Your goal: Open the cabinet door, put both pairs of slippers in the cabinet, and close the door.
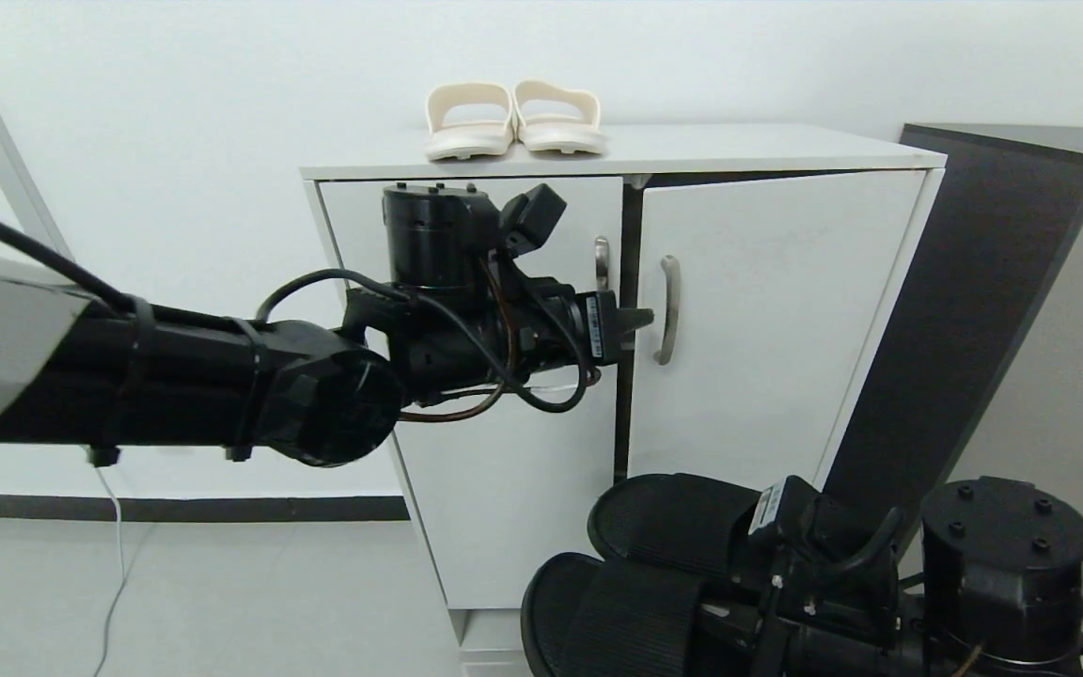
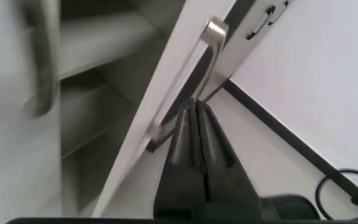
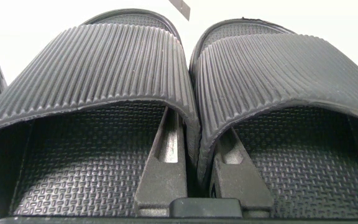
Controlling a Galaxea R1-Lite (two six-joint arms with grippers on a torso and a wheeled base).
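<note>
A white cabinet (image 1: 767, 149) has two doors. Its right door (image 1: 767, 329) stands slightly ajar, and shelves (image 2: 98, 37) show through the gap. My left gripper (image 1: 640, 320) is shut, its tip (image 2: 194, 107) at the edge of that door beside the metal handle (image 2: 211, 31). A cream pair of slippers (image 1: 513, 118) rests on the cabinet top. Low in front of the cabinet, my right gripper (image 3: 194, 134) is shut on the black pair of slippers (image 1: 664, 536). One finger lies inside each slipper (image 3: 104, 74), pinching their inner sides together.
The left door (image 1: 504, 498) is shut, with its handle (image 1: 602, 263) close to my left wrist. A dark grey cabinet (image 1: 974, 282) stands right beside the white one. White wall and a dark baseboard (image 1: 175, 508) lie to the left.
</note>
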